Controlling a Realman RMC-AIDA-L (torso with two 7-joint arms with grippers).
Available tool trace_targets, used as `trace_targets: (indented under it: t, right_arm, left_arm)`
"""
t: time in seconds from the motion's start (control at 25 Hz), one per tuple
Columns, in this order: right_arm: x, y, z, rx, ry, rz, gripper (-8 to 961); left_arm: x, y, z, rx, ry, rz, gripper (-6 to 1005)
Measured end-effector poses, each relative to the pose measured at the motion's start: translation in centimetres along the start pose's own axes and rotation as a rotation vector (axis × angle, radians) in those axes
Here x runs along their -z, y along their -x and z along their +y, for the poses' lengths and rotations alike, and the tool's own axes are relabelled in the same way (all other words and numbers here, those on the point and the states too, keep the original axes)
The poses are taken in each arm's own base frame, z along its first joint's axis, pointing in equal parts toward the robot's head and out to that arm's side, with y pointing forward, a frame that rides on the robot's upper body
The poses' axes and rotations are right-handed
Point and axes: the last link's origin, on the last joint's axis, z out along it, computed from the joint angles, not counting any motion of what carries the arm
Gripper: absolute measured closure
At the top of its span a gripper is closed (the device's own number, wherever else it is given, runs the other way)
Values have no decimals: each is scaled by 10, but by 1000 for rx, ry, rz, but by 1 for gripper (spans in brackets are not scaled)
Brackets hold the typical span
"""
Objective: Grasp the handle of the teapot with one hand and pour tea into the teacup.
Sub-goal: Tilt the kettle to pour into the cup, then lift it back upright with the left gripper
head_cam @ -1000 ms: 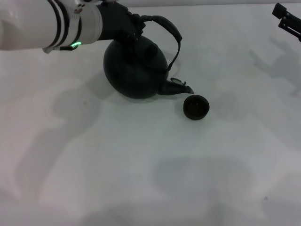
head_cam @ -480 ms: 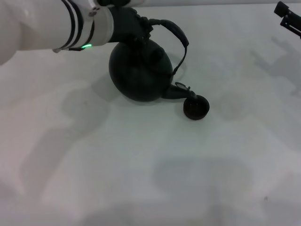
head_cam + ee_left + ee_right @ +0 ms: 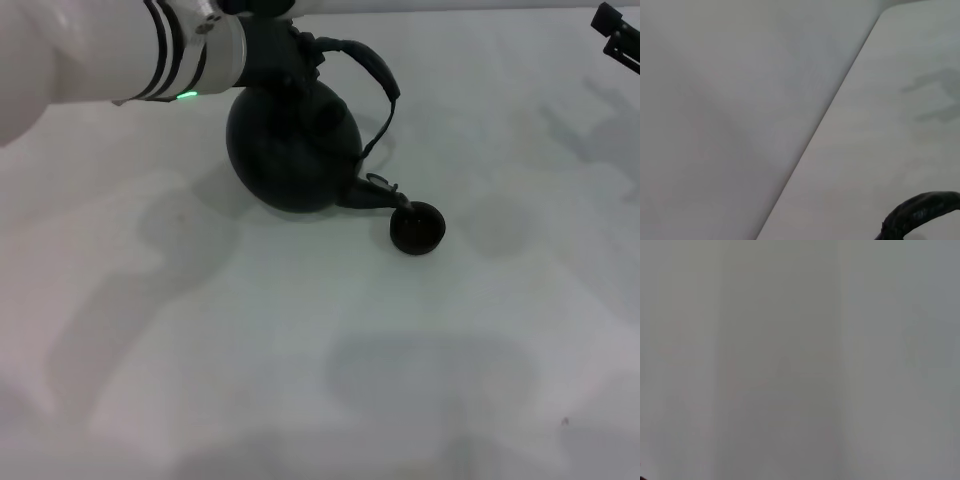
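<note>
The black teapot (image 3: 290, 150) hangs tilted in the head view, spout (image 3: 378, 193) down and to the right, its tip just above the left rim of the small dark teacup (image 3: 417, 228). My left gripper (image 3: 292, 55) is shut on the arched black handle (image 3: 372, 70) at its left end, above the pot. A stretch of the handle also shows in the left wrist view (image 3: 920, 212). My right gripper (image 3: 620, 25) is parked at the far right edge of the table; only a bit of it shows.
The white table (image 3: 300, 350) bears only the cup and the shadows of the arms. Its far edge meets a pale wall in the left wrist view (image 3: 825, 120). The right wrist view shows only a blank grey surface.
The left arm carried the teapot right toward the cup and tipped it. The spout tip came over the cup's left rim. In the last half second it barely shifted.
</note>
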Motion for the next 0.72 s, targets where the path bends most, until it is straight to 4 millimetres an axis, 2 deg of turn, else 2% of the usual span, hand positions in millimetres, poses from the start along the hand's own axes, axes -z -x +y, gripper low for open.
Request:
trace_targets:
  t: [0.72]
  right_arm:
    - [-1,-2,0,-6,-6,9,112]
  left_arm:
    - [0,-10,1,-66,-15,-20,865]
